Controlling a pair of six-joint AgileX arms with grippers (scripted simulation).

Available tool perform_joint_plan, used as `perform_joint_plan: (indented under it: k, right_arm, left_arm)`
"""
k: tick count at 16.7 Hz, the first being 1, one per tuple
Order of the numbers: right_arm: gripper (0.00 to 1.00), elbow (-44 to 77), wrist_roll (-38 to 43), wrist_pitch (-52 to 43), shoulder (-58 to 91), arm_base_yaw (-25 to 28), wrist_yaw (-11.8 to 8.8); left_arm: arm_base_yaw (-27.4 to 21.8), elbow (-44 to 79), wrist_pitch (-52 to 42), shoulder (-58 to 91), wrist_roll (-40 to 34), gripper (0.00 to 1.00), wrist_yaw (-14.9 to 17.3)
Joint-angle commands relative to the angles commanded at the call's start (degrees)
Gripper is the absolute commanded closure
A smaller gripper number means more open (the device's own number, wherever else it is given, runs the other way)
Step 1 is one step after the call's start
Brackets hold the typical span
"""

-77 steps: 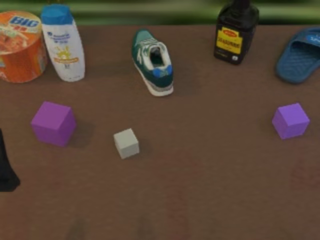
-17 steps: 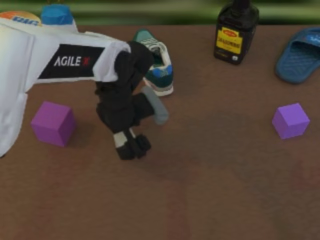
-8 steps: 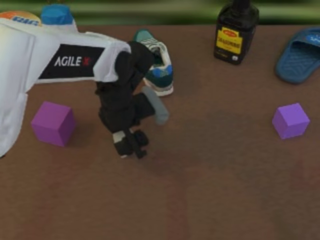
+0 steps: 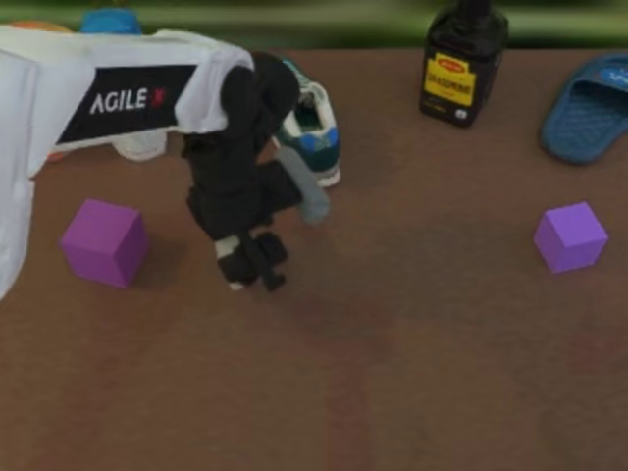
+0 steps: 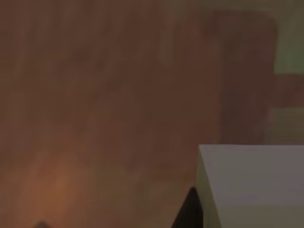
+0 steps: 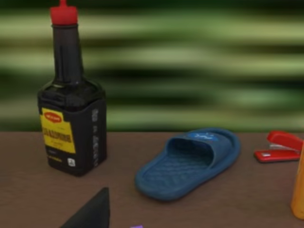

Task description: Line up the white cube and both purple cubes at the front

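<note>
My left gripper [image 4: 252, 267] is shut on the white cube [image 4: 228, 246], which shows only as pale slivers between the black fingers in the top view. In the left wrist view the white cube [image 5: 256, 185] fills the corner beside one dark fingertip [image 5: 190, 211], with bare table behind it. The larger purple cube [image 4: 103, 242] sits at the table's left, just left of that gripper. The smaller purple cube [image 4: 570, 236] sits at the far right. My right arm is out of the top view; its wrist view shows one dark fingertip [image 6: 90, 213] and a sliver of purple cube [image 6: 137, 226].
Along the back edge stand a dark sauce bottle [image 4: 464, 59], a blue slipper [image 4: 589, 103], a green sneaker [image 4: 312, 132] partly under my left arm, and a blue-capped bottle [image 4: 111, 20]. A red stapler [image 6: 280, 146] lies beyond the slipper.
My left arm came in over the white cube and the gripper closed on it. Over the last second the gripper has shifted a little back and left with the cube.
</note>
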Motion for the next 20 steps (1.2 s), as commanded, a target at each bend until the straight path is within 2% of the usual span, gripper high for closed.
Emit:
perform_joint_plan:
  k: [4,10,13,20]
  right_arm:
    - [0.0,0.0,0.0,0.0,0.0,0.0,0.0]
    - [0.0,0.0,0.0,0.0,0.0,0.0,0.0]
    - [0.0,0.0,0.0,0.0,0.0,0.0,0.0]
    - [0.0,0.0,0.0,0.0,0.0,0.0,0.0]
  left_arm:
    - [0.6,3.7,-6.6,-3.0,-0.1,1.0,0.0]
    - [-0.6,4.3,-7.0,-2.6,0.1,1.0,-0.1]
    - [-5.9,7.7,-8.8,-1.1,-0.1,1.0,-0.1]
    - [-24.2,18.5,-14.9,3.6,-1.1,1.0,-0.1]
